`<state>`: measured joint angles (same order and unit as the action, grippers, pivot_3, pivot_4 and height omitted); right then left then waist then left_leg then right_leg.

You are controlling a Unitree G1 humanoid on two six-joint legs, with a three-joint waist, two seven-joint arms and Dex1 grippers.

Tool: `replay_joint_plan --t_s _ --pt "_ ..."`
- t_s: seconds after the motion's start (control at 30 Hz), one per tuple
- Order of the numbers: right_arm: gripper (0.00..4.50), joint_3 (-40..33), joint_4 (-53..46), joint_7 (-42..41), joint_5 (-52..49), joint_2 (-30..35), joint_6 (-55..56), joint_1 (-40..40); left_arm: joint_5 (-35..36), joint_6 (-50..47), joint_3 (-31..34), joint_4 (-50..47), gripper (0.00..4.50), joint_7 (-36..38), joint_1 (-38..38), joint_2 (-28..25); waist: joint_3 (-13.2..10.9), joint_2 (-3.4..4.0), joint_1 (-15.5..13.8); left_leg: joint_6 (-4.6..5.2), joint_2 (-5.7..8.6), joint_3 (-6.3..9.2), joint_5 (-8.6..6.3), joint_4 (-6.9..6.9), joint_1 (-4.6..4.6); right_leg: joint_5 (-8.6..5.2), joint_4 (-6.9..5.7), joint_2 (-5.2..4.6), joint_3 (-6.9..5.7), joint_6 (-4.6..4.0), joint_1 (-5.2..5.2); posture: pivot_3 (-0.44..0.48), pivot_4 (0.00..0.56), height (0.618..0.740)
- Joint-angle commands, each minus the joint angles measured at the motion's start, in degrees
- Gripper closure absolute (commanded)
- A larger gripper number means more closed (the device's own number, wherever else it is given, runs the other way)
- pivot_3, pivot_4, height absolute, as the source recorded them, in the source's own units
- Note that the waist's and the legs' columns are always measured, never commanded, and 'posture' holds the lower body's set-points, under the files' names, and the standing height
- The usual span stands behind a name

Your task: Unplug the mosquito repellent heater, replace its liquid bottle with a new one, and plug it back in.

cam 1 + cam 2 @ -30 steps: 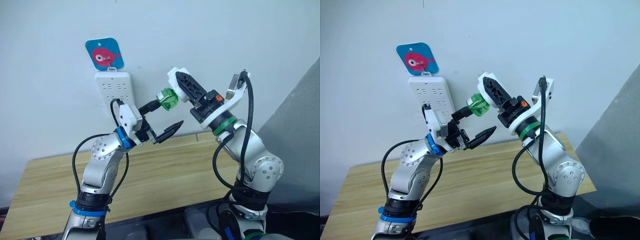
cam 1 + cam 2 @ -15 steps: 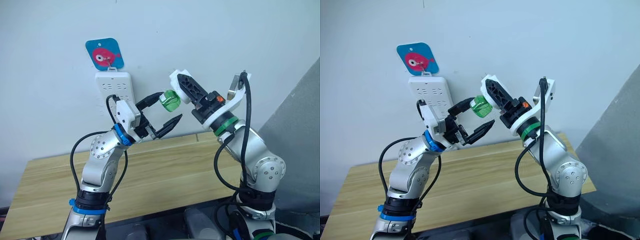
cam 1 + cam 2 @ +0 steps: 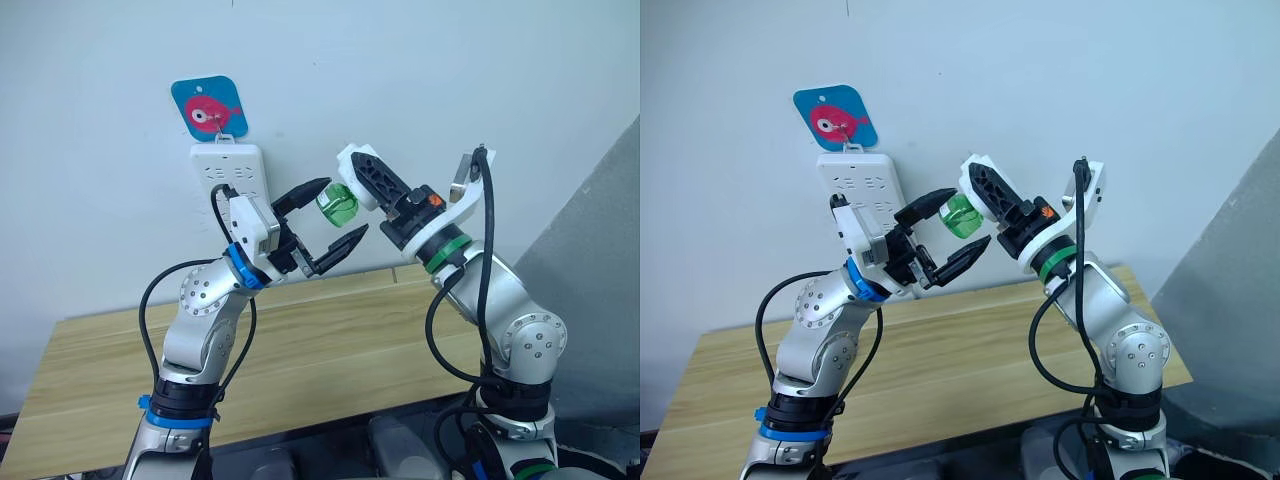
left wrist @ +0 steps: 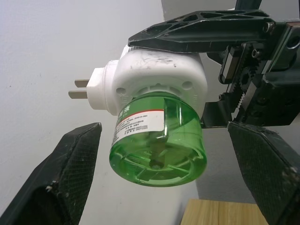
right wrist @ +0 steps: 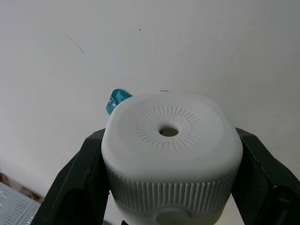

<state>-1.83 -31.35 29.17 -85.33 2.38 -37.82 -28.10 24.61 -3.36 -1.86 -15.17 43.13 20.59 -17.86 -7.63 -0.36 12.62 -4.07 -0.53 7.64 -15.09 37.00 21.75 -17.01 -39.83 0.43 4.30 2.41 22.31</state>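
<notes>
The mosquito repellent heater is off the wall, a white rounded unit with two metal prongs showing. My right gripper is shut on its body and holds it up in front of the wall. A green liquid bottle is still fitted in the heater. In the head views the bottle points toward my left arm. My left gripper is open, one finger on each side of the bottle, with a gap on both sides.
A long white power strip hangs on the wall behind my left gripper, under a blue tag with a pink fish. A wooden table lies below both arms. A grey panel stands to the right.
My left gripper has risen, so its open fingers now bracket the green bottle. The right gripper has shifted the heater slightly down and to the left.
</notes>
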Motion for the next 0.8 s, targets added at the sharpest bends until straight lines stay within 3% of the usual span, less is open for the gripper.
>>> replay_joint_plan --t_s 0.03,0.17,0.2,0.53,0.67,0.8 --pt "1.52 0.4 -1.5 -0.3 -1.8 0.1 1.5 -0.7 -0.7 1.0 -0.1 -1.4 0.86 -0.3 0.8 -0.3 0.0 0.00 0.0 0.00 0.00 0.00 0.00 0.00 0.00 0.00 0.00 0.00 0.00 0.00 0.00 -0.221 0.072 0.728" --pt "1.52 0.9 -1.5 -0.3 -2.3 0.5 1.9 -0.9 -0.9 0.7 0.0 -1.1 2.14 -1.4 1.4 0.6 0.0 0.00 -0.1 0.00 0.00 0.00 0.00 0.00 0.00 0.00 0.00 0.00 0.00 0.00 0.00 -0.221 0.072 0.728" --pt "1.52 1.0 -1.5 -0.3 -2.4 0.6 2.0 -0.9 -0.9 0.7 0.0 -1.1 2.26 -1.6 1.7 0.7 0.0 0.00 -0.1 0.00 0.00 0.00 0.00 0.00 0.00 0.00 0.00 0.00 0.00 0.01 0.00 -0.221 0.072 0.728" --pt "1.52 1.8 -1.5 -1.0 -3.2 1.8 2.3 -0.4 -1.4 1.5 0.7 -0.7 2.26 -1.3 1.5 0.0 0.0 -0.01 -0.1 0.00 0.00 0.00 0.00 0.00 0.00 0.00 0.01 0.00 0.00 0.00 0.00 -0.214 0.064 0.728" --pt "0.16 1.5 -2.4 -1.6 -3.5 2.8 2.5 0.4 -1.5 2.6 0.8 0.0 2.26 -0.4 1.4 -0.4 0.0 0.00 -0.1 0.00 -0.01 0.00 0.00 0.00 0.00 0.00 0.01 0.00 0.00 0.00 0.00 -0.215 0.064 0.728" --pt "0.00 0.5 -2.9 -1.9 -5.2 5.7 2.1 1.3 -1.4 3.8 0.9 1.0 2.26 0.8 1.4 -0.8 0.0 -0.01 -0.2 0.00 0.00 -0.01 0.00 0.01 0.01 0.00 0.02 0.00 0.01 0.00 0.00 -0.217 0.064 0.728"
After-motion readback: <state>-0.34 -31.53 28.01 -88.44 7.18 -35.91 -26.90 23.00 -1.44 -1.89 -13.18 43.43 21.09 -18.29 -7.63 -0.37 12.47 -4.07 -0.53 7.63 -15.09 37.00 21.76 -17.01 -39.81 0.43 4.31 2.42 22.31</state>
